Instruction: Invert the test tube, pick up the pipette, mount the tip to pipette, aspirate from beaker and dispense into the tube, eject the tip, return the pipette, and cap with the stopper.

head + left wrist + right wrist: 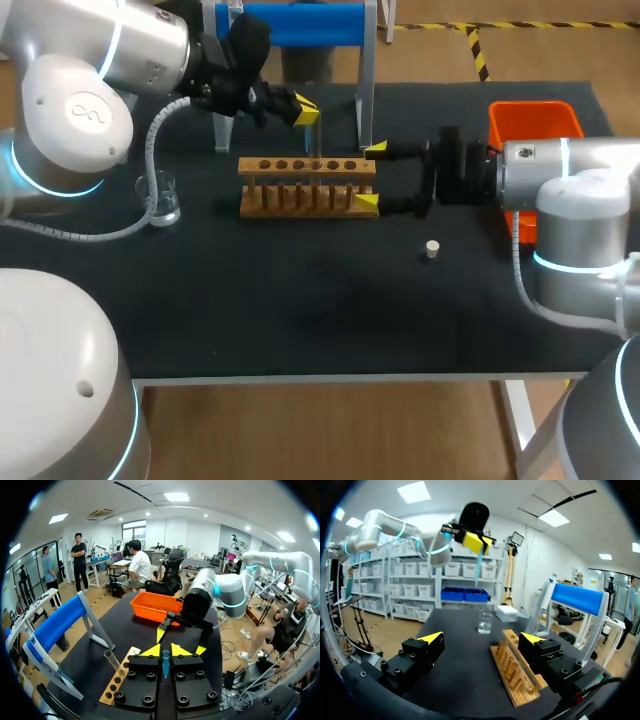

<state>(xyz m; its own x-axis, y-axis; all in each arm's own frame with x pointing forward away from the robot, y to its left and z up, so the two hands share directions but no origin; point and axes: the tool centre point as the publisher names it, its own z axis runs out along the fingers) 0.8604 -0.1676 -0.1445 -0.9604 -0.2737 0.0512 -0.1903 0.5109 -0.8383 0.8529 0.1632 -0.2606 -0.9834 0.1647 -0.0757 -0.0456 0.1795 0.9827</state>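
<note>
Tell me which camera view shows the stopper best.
The head view: the stopper stands in the open on the dark table, apart from the wooden rack. Neither wrist view shows it.

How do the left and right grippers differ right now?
The left gripper is shut on a tapered pipette piece; the right gripper is open, holding nothing. The left hangs high by the wooden rack; the right sits low, straddling the rack's end. Both have yellow tips.

Bluish pipette piece in left end effector (165, 651) grip
</note>
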